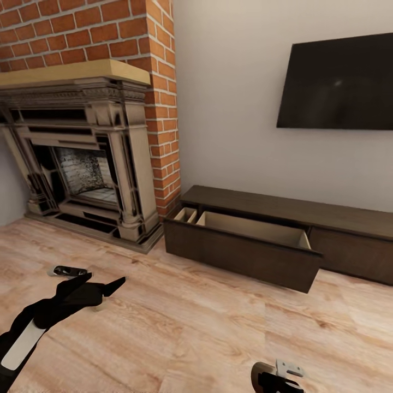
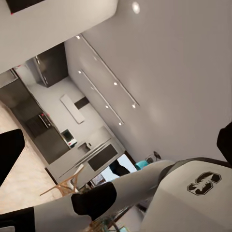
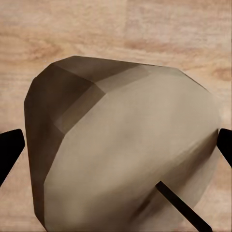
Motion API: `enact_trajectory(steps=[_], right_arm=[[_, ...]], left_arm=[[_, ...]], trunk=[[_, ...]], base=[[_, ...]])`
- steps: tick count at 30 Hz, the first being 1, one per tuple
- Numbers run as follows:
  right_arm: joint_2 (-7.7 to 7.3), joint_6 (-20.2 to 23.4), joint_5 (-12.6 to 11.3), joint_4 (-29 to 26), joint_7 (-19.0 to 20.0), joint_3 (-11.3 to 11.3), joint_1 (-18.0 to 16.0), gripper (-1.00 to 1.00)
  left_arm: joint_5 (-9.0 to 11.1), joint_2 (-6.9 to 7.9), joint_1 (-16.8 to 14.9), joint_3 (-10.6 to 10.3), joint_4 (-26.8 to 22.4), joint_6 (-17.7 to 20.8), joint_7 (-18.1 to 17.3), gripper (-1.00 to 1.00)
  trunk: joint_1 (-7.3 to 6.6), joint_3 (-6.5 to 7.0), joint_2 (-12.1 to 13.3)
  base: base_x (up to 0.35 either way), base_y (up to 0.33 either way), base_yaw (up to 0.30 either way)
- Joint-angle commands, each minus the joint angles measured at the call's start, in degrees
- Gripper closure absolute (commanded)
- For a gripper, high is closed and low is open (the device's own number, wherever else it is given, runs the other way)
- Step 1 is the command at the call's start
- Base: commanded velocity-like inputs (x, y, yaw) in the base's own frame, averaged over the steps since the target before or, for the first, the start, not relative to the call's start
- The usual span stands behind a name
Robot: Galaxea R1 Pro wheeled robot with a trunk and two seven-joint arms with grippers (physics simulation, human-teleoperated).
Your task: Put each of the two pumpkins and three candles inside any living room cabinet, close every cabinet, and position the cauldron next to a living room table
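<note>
My left tool [image 1: 106,286] is matte black with two tapering pointed fingers, on a black wrist that runs into a white forearm panel. My trunk shell [image 2: 193,193] is pale grey-white with a black claw-like emblem and black joint bands. My right tool [image 1: 278,377] has a black rounded body with a small light-grey bracket.

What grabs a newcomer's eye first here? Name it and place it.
The cabinet along the wall, with one long drawer pulled out and its pale inside showing. Left of it stands the stone fireplace on red brick; above it hangs a dark TV. The right claw grips a grey-beige candle.
</note>
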Motion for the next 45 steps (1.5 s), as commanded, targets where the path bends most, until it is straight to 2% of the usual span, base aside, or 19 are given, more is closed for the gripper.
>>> enact_trajectory(steps=[1, 7, 18, 23, 27, 29, 32, 35, 37, 40, 41, 43, 45], right_arm=[[-0.06, 0.1, -0.4, -0.2, -0.5, 0.5, 0.0, 1.00], [-0.06, 0.1, -0.4, -0.2, -0.5, 0.6, 0.0, 1.00], [-0.10, 0.1, -0.4, -0.2, -0.4, 0.6, 0.0, 1.00], [-0.14, 0.0, -0.4, -0.2, -0.1, 0.6, 0.0, 1.00], [-0.15, 0.0, -0.4, -0.2, 0.0, 0.6, 0.0, 1.00], [-0.15, 0.0, -0.4, -0.2, 0.0, 0.6, 0.0, 1.00], [-0.15, 0.0, -0.4, -0.2, 0.1, 0.6, 0.0, 1.00], [-0.15, 0.0, -0.4, -0.2, 0.1, 0.6, 0.0, 1.00], [-0.15, 0.0, -0.4, -0.2, 0.2, 0.6, 0.0, 1.00], [-0.18, -0.1, -0.4, -0.6, 1.2, 0.7, 0.0, 1.00], [-0.28, -0.1, -0.4, -2.2, 3.4, 0.7, -0.1, 1.00], [-0.36, 0.2, -0.4, -6.7, 9.0, 0.7, -0.1, 1.00], [-0.57, 0.9, -0.6, -12.9, 16.2, 0.6, -0.1, 1.00]], left_arm=[[0.1, 0.06, -0.1, -0.2, 0.3, 0.6, -0.2, -1.00], [-0.1, 0.13, -0.1, 1.8, 4.7, 0.6, -0.2, -1.00], [-0.8, 0.45, -0.1, 2.7, 5.3, 0.5, -0.2, -1.00], [-0.8, 2.69, -0.1, 3.4, 7.7, -0.7, -0.2, -1.00], [-0.8, 3.42, -0.1, 4.7, 8.9, -1.0, -0.2, -1.00], [-1.9, 3.58, -0.1, 5.5, 9.2, -1.0, -0.2, -1.00], [-4.8, 3.60, -0.1, 6.7, 9.4, -0.7, 2.9, -1.00], [-6.1, 3.62, -0.2, 7.9, 9.4, -0.5, 7.9, -1.00], [-6.4, 3.83, -0.3, 8.3, 9.4, -0.4, 14.4, -1.00], [-6.6, 4.13, -0.4, 9.0, 8.9, -0.3, 27.9, -1.00], [-6.5, 4.06, -0.4, 9.3, 8.7, -0.3, 35.3, -1.00], [-6.4, 3.80, -0.5, 9.5, 8.1, -0.4, 45.0, -1.00], [-6.2, 3.29, -0.6, 9.6, 6.9, -0.6, 53.9, -1.00]], trunk=[[0.00, -0.05, 0.0], [0.00, -0.05, 0.0], [0.00, -0.05, 0.0], [0.00, -0.05, 0.0], [0.00, -0.05, 0.0], [0.00, -0.05, 0.0], [0.00, -0.05, 0.0], [0.00, -0.05, 0.0], [0.00, -0.05, 0.0], [0.00, -0.05, 0.0], [0.00, -0.05, 0.0], [0.00, -0.05, 0.0], [0.00, -0.05, 0.0]], base=[[0.136, 0.000, 0.269], [0.269, 0.000, 0.269], [0.319, 0.000, 0.270], [0.057, 0.000, 0.271], [0.007, 0.000, 0.271], [0.001, 0.000, 0.271], [0.000, 0.000, 0.271], [0.000, 0.000, 0.271], [0.000, 0.000, 0.173], [0.000, 0.000, 0.059], [0.000, 0.000, 0.018], [0.000, 0.000, 0.010], [0.000, 0.000, 0.004]])
